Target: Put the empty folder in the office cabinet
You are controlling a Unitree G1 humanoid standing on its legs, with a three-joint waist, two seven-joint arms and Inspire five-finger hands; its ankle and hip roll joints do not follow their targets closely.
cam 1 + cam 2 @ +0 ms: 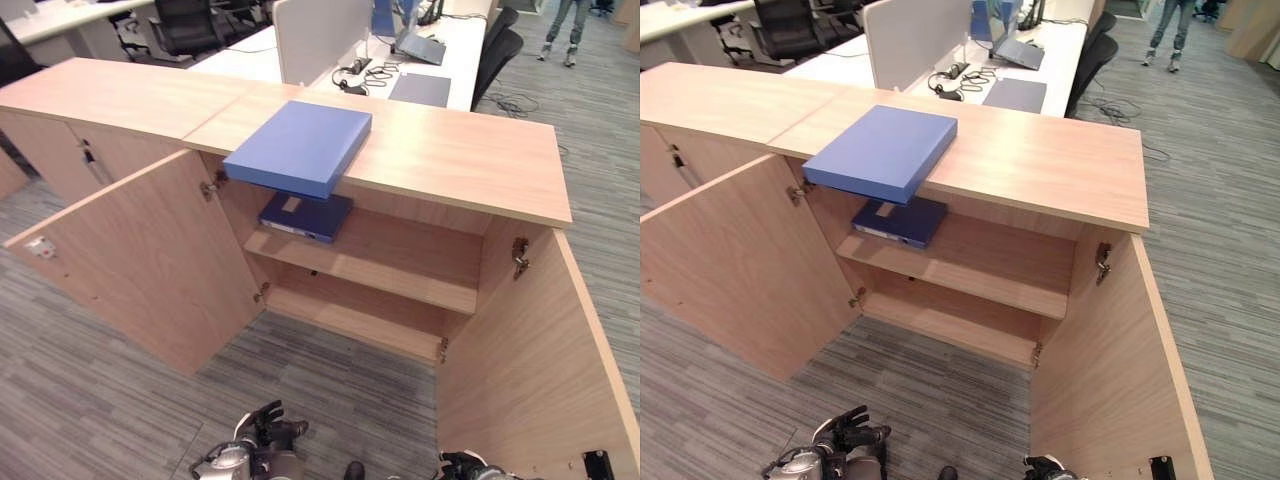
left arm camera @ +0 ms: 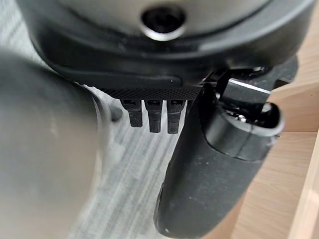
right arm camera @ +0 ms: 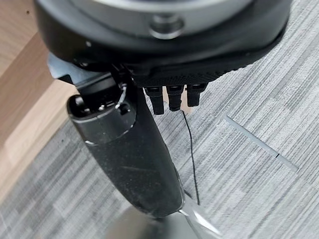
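Head eyes overlook cabinet (image 1: 400, 160); wrist cameras face floor (image 3: 259, 164).

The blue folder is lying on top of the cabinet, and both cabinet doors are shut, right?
Not quite. The blue folder does lie on top of the cabinet, overhanging its front edge, but both doors are open: the left door and the right door swing outward in the left eye view, showing the shelves inside.
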